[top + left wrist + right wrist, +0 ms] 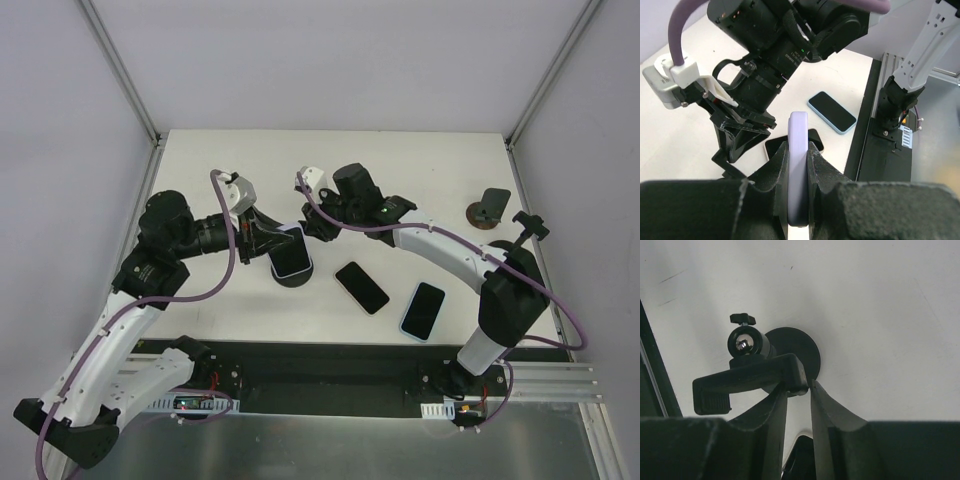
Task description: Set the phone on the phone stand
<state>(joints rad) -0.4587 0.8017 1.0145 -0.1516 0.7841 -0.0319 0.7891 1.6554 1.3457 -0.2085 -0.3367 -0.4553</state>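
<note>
A lavender-cased phone [291,250] is held on edge in my left gripper [270,240], just above the dark round base of a phone stand [292,281]. In the left wrist view the phone [799,150] sits pinched between both fingers of the left gripper [799,165]. My right gripper [312,226] reaches in from the right side. The right wrist view shows the stand [792,352] with its ball joint [747,342] and clamp arm [747,381]. The right gripper [799,387] is at the end of that clamp arm.
A black phone [361,287] and a blue-cased phone [423,309] lie flat near the table's front edge. A second stand [490,208] is at the back right. The two arms are close together over the middle of the table.
</note>
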